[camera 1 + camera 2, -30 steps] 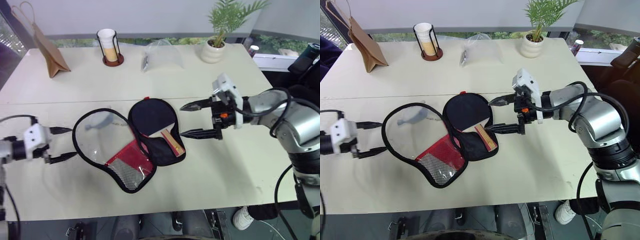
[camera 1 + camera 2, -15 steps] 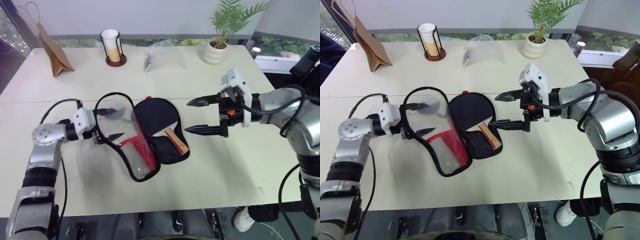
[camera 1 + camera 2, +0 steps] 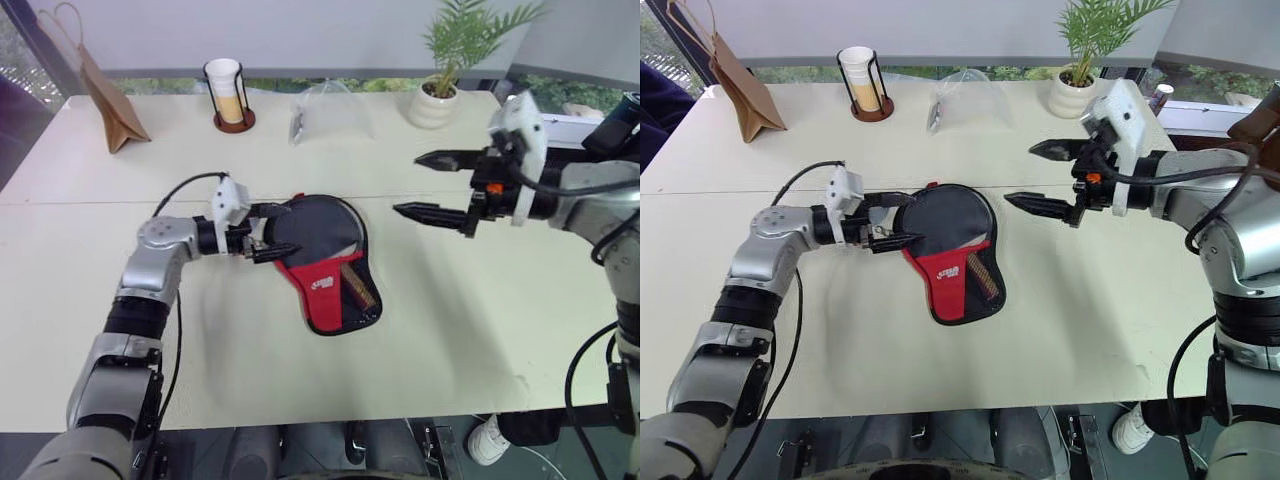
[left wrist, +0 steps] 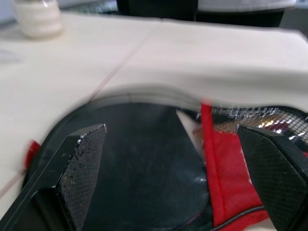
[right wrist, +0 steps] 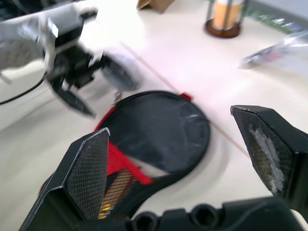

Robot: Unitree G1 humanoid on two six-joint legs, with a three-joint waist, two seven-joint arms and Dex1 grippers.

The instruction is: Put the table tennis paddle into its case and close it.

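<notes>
The black case [image 3: 325, 235] lies at the table's middle with its flap folded over, the red logo panel [image 3: 318, 283] facing up. The paddle's wooden handle [image 3: 358, 288] shows along the case's right edge, beside the red panel. In the wrist views a pale wedge of the paddle's neck [image 4: 186, 126] shows next to the red fabric. My left gripper [image 3: 912, 218] is open at the left rim of the case's round part, with nothing clamped between its fingers [image 4: 79, 161]. My right gripper [image 3: 408, 183] hangs open and empty above the table, to the right of the case.
Along the far edge stand a brown paper bag [image 3: 110, 95], a cup in a wire holder [image 3: 228, 95], a clear plastic bag [image 3: 325, 105] and a potted plant [image 3: 440, 90]. A seam [image 3: 80, 198] runs across the tabletop.
My left gripper swept right across the table and the case's flap went from lying open on the left to folded over the paddle. My right gripper rose and drew away to the right.
</notes>
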